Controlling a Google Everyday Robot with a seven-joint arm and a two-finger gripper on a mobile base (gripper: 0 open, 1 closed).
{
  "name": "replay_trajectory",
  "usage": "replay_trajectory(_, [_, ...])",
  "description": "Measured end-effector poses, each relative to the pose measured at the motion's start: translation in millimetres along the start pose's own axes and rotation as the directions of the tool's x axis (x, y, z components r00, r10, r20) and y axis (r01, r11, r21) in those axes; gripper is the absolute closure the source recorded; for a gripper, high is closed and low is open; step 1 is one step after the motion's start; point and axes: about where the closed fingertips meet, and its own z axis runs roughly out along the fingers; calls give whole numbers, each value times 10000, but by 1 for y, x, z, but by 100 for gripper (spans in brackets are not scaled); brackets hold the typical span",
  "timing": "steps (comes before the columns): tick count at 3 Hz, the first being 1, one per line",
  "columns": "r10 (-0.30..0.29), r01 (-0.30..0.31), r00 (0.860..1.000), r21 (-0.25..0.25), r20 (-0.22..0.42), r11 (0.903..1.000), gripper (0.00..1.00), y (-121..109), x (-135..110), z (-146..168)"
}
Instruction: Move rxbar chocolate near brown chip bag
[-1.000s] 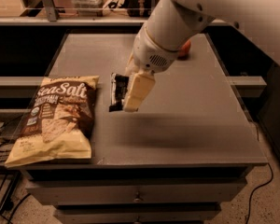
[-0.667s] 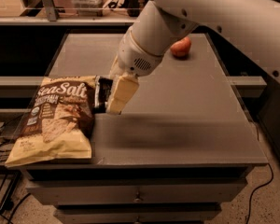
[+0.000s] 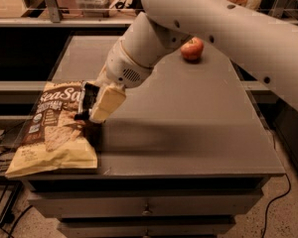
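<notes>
The brown chip bag [image 3: 52, 128], tan and dark brown with "Sea Salt" lettering, lies flat on the left part of the grey table and hangs over its left edge. My gripper [image 3: 92, 114] hangs over the bag's right edge, just above the table. It is letting go of the rxbar chocolate [image 3: 87, 102], a small flat black wrapper seen edge-on between the cream fingers [image 3: 107, 103]. The bar overlaps the bag's right side in the view.
A red apple [image 3: 192, 48] sits at the far right part of the grey table [image 3: 188, 133]. My white arm [image 3: 213, 19] reaches in from the upper right. Drawers run below the table's front edge. Cables lie on the floor at the left.
My gripper has moved left and toward the front with the rxbar chocolate, from the table's middle to the right edge of the brown chip bag.
</notes>
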Motion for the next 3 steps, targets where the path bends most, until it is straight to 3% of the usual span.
replay_trajectory(1, [66, -54, 9990, -277, 435, 9996, 12, 4, -6, 9])
replay_trajectory(2, [38, -26, 9991, -286, 420, 9996, 0, 5, -7, 10])
replay_trajectory(3, [37, -25, 9991, -287, 420, 9996, 0, 5, -7, 10])
